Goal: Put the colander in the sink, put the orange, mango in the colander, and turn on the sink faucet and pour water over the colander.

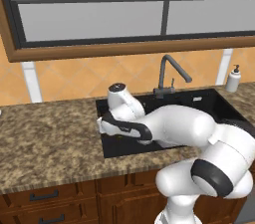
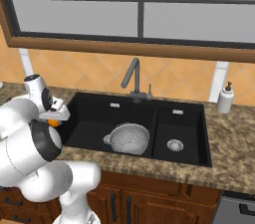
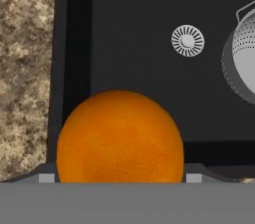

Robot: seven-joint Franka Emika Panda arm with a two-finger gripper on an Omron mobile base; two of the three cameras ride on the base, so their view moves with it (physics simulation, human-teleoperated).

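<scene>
Pinching the orange (image 3: 120, 137) over the sink (image 3: 139, 68), hand (image 3: 120, 178) beside colander (image 3: 244, 63), no writing legible

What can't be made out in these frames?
- Fingertips: hand view, hidden behind the orange held close to the camera.
- Colander: hand view, cut off by the right edge; left base view, hidden behind the arm.
- Mango: I can't find it in the views.
- Sink faucet lever position: too small to read in the base views.

Colander (image 2: 129, 138) upright in the sink's (image 2: 89, 113) larger basin.
</scene>
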